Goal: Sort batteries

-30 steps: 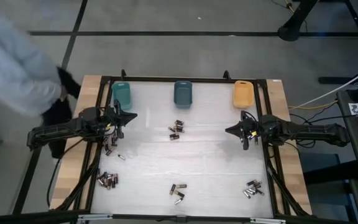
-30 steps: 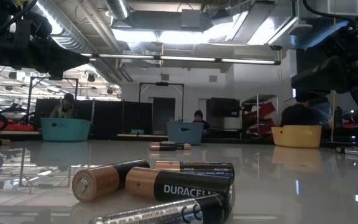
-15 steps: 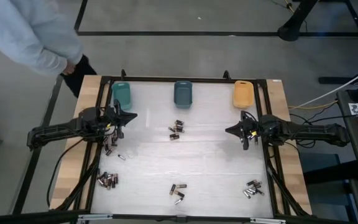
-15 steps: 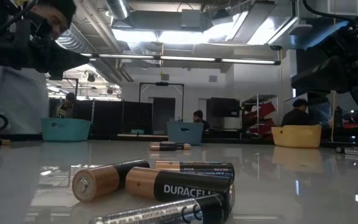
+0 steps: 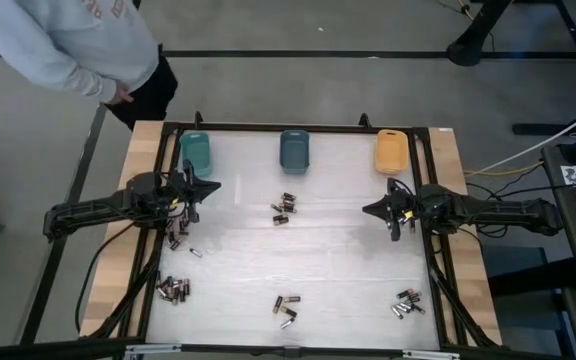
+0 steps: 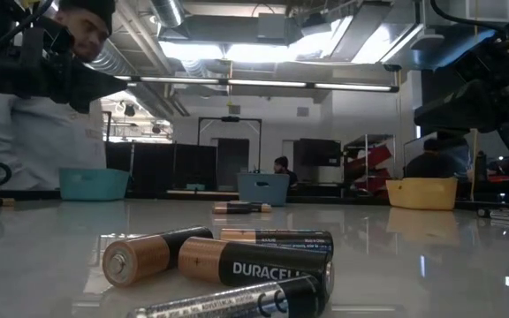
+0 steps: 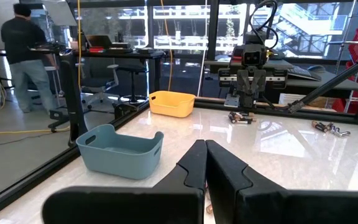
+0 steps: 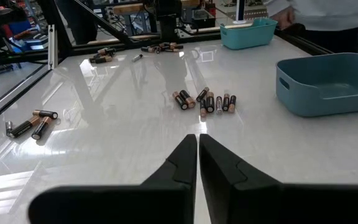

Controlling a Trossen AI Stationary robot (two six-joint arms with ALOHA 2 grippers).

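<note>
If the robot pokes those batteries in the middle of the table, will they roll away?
Probably. The batteries are smooth round cylinders lying on their sides, and the table looks glossy, so they would likely roll or slide. Being bunched together may stop some.

Two dark, near-black jointed arms, slim and tubular, thickening towards the wrists; the left gripper point(image 5: 211, 184) and right gripper point(image 5: 368, 210) each end in two matte black fingers point(image 7: 193, 165) (angular, tapering to flat blunt tips); black cables trail behind.
</note>
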